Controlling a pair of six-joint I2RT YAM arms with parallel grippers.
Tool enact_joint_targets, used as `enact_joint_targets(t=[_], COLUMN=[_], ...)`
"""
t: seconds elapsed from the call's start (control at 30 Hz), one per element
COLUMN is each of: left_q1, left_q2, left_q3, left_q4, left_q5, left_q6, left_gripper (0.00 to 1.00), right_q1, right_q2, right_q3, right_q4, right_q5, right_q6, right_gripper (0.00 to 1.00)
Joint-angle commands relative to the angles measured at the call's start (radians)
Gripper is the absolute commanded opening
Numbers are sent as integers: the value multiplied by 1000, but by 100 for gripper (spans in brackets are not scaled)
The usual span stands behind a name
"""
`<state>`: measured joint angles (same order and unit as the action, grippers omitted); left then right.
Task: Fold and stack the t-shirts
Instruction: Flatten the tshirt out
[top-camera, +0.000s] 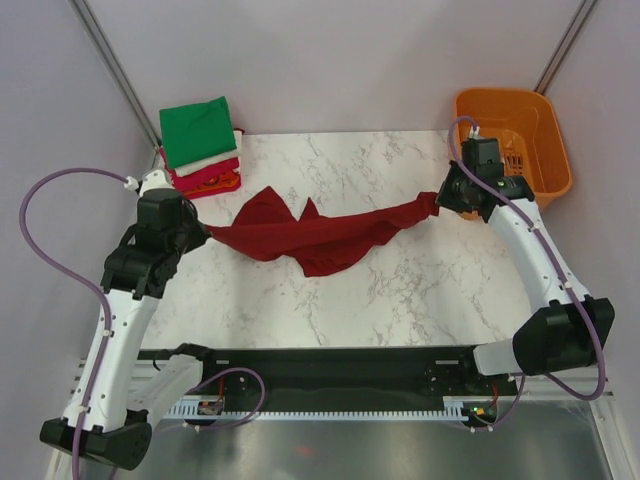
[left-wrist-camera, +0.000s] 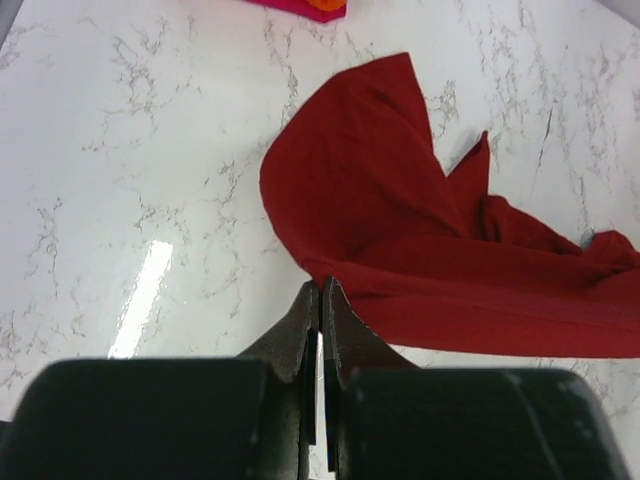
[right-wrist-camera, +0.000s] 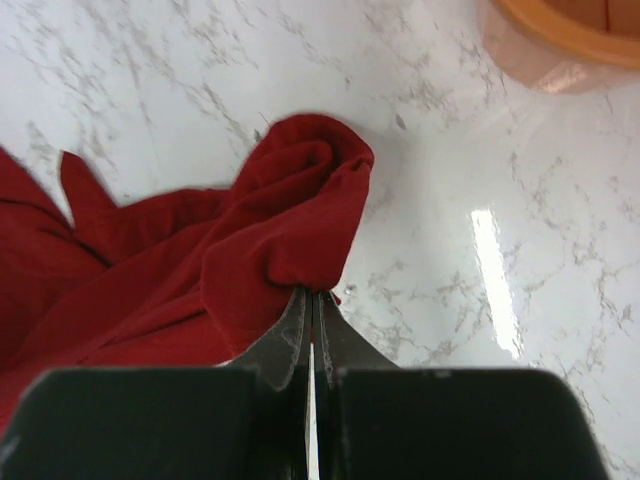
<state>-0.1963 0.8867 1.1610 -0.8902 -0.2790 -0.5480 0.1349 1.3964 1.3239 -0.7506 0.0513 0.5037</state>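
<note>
Far left, at the back corner of the marble table (top-camera: 420, 300): a stack of folded t-shirts (top-camera: 205, 170), topped by a green t-shirt (top-camera: 198, 130) turned a little off square, with white, pink-red and orange layers peeking out beneath. Just in front of that stack, the left gripper (top-camera: 202, 237), fingers pressed together with only a hairline slit between them in the left wrist view, pinching the left edge of the dark red t-shirt (top-camera: 310, 238). From there rightward, strung across the middle of the table between the two arms as a narrow, twisted band. Held at both ends, sagging in the centre with a wider fold drooping toward the near side and seeming to touch the marble; cannot tell from above how much of it rests there. Near the left end, a rounded flap and a small pointed peak spread toward the far side, lying flat on the surface in the left wrist view. Unfolded, rumpled, near the stack yet not touching it. At the right end, bunched into a thick roll and clamped by the right gripper (top-camera: 441, 203), fingers closed tight on the wad, plain in the right wrist view. Far right, on the table's back corner and just beside that gripper: the orange basket (top-camera: 548, 150), partly hidden behind the right arm.
</note>
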Motion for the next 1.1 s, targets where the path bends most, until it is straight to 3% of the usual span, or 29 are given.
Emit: enact_joint_targets(t=[0.0, 0.17, 0.43, 0.63, 0.8, 1.07], left_q1=[11, 9, 9, -6, -6, -6], left_q2=[24, 18, -87, -141, -132, 72], left_q3=[114, 311, 577, 761, 804, 859], left_q4=[16, 2, -9, -56, -59, -62], left_q5=[-17, 9, 191, 238, 261, 143], left_q6=[74, 131, 253, 270, 266, 292], left_gripper=[2, 2, 2, 2, 2, 2], right_q1=[-8, -9, -9, -9, -9, -8], right_q2=[-17, -97, -333, -488, -439, -214], right_q3=[154, 351, 567, 705, 877, 851], right_q4=[-4, -52, -223, -253, -326, -168], right_q5=[-45, -148, -70, -30, 4, 27], right_q6=[-31, -51, -21, -10, -19, 7], right_gripper=[0, 0, 0, 0, 0, 0])
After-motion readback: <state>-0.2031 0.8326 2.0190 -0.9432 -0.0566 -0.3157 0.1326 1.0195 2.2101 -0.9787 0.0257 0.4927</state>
